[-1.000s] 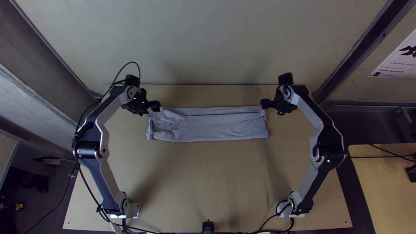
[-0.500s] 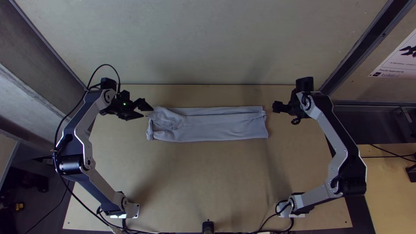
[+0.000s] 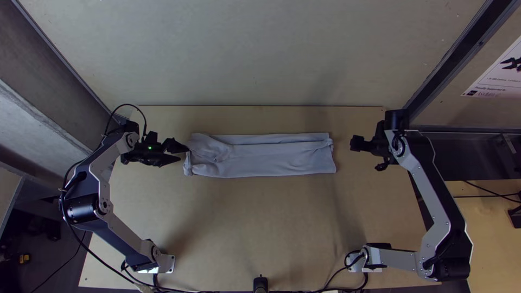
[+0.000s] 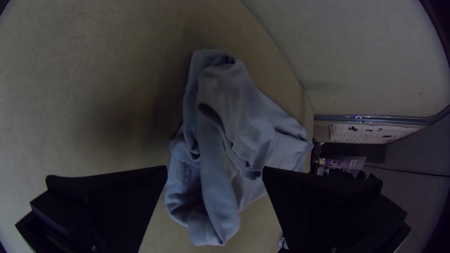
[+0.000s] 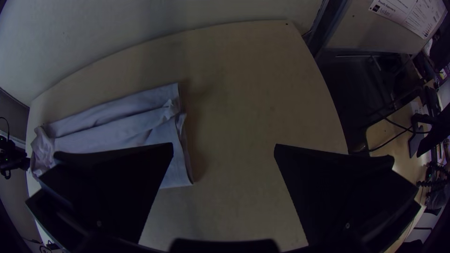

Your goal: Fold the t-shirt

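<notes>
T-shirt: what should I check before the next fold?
1. T-shirt in a long strip, lying flat on the table: ok.
2. Its end by the left arm smooth: not ok, wrinkled and bunched.
3. Left pincer open: ok, fingers apart.
4. Left pincer free of the cloth: cannot tell, its fingertips are right by that end.
5. Right pincer open: ok.
6. Right pincer off the cloth: ok, table shows between them.
</notes>
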{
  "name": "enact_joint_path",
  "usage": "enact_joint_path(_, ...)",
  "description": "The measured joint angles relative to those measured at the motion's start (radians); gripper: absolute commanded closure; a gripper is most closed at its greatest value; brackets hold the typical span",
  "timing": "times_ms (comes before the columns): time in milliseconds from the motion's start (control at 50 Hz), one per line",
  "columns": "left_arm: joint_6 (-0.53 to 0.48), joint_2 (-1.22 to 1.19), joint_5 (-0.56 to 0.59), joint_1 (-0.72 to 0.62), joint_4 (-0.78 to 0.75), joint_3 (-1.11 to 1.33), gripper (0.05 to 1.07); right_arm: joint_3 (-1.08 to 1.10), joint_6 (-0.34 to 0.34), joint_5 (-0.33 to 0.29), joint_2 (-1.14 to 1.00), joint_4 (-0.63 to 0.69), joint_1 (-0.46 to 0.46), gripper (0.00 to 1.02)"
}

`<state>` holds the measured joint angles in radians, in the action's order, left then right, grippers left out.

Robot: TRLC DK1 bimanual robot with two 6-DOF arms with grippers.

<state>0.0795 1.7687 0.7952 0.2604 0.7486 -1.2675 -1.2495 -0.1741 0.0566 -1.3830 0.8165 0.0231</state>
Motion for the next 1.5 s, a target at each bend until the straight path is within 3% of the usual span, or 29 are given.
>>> enact_joint_path(400,-0.02,0.115,0.05,-0.019,-0.079,0.005,0.1,0.039,0.019,0.004,0.048,-0.001,-0.006,0.04)
enact_joint_path(620,0.003,0.116,0.04,-0.096,-0.114,0.005,0.1,0.039,0.019,0.004,0.053,-0.002,-0.006,0.04)
enact_joint_path(820,0.083,0.116,-0.039,-0.225,-0.188,-0.008,0.1,0.039,0.019,0.004,0.053,-0.003,-0.006,0.04)
enact_joint_path(1120,0.151,0.132,-0.265,-0.421,-0.223,-0.085,0.11,0.068,0.019,0.004,0.056,-0.012,-0.006,0.04)
enact_joint_path(1160,0.159,0.137,-0.296,-0.435,-0.215,-0.098,0.15,0.081,0.019,0.004,0.057,-0.013,-0.006,0.04)
enact_joint_path(1200,0.168,0.138,-0.33,-0.447,-0.208,-0.109,0.28,0.094,0.019,0.004,0.058,-0.015,-0.006,0.04)
enact_joint_path(1260,0.176,0.138,-0.379,-0.464,-0.196,-0.117,0.67,0.113,0.017,0.004,0.061,-0.021,-0.006,0.04)
enact_joint_path(1300,0.18,0.138,-0.425,-0.473,-0.19,-0.121,1.03,0.121,0.014,0.004,0.063,-0.023,-0.006,0.04)
enact_joint_path(1500,0.183,0.138,-0.521,-0.485,-0.172,-0.133,1.05,0.142,-0.013,0.004,0.065,-0.052,-0.004,0.04)
